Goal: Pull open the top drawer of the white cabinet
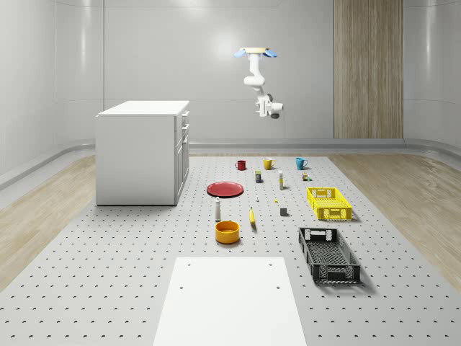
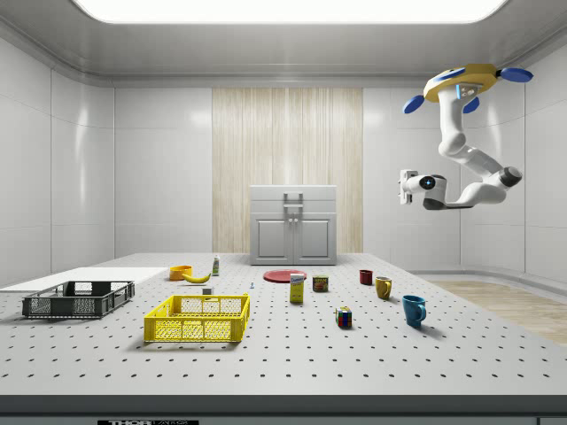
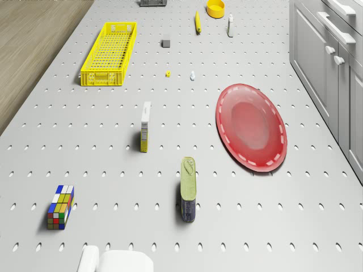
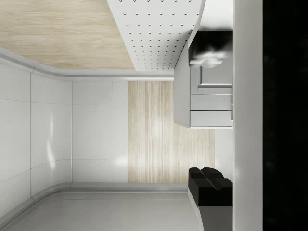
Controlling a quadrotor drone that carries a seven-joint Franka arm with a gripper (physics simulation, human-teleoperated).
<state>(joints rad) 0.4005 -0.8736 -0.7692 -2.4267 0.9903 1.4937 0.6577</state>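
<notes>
The gripper point(image 2: 406, 188) hangs high in the air on the bent arm, well apart from the white cabinet point(image 1: 142, 153) and touching nothing. The drone point(image 2: 467, 81) hovers above the far row of mugs, over the pegboard table point(image 1: 130, 267), presumably holding height so the arm can line up with the drawer fronts. In the side view the gripper points toward the cabinet, whose top drawer point(image 2: 293, 195) looks shut, its handle untouched. Whether the fingers are parted or closed I cannot tell; nothing appears to be held.
</notes>
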